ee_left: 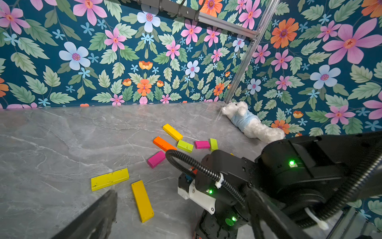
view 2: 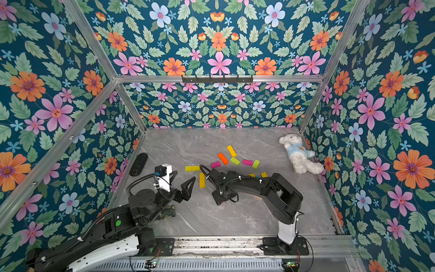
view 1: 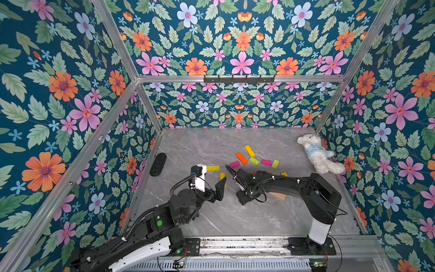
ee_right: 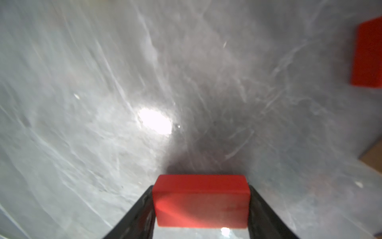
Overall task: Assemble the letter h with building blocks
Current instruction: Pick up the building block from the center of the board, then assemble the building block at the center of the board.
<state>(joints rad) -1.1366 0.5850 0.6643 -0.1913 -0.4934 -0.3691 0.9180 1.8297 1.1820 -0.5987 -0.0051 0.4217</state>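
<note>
left gripper (view 1: 220, 187), nearest the base: jaws spread wide, nothing between them, hovering just beside the near end of the amber bar (view 2: 202, 180)

right gripper (ee_right: 201, 191), about mid-table: both fingers (ee_right: 142, 209) press on opposite side faces of a red block (ee_right: 200, 203), so it's clamped. Can't tell whether it's off the marble tabletop (ee_right: 82, 103). Its longer visible edge runs finger to finger; its depth toward the camera is hidden. In both top views the block is hidden under the wrist

handling, my read: painted wood, light, rigid, no crush risk. Smooth paint on hard fingers, so expect a bar to pivot if grabbed near an end. Take bars across the narrow width at mid-length, jaws square to the long axis

second red block (ee_right: 368, 53) and a plain wood bar (view 1: 279, 196) lie close by, the wood one partly under the right arm

amber bar: flat, long axis pointing away from the base. lemon bar (view 2: 192, 168) just beyond it: flat, long axis crosswise, near but not touching. Possibly a start; no h yet

further back, loose scatter: magenta block (view 1: 235, 164); orange bar (view 1: 242, 158) and far yellow bar (view 1: 249, 150), both diagonal; lime block (view 1: 254, 160); second magenta block (view 1: 266, 162); lime block on edge (view 1: 275, 164). white plush bear (view 1: 317, 153) in the far right corner, not ours
</note>
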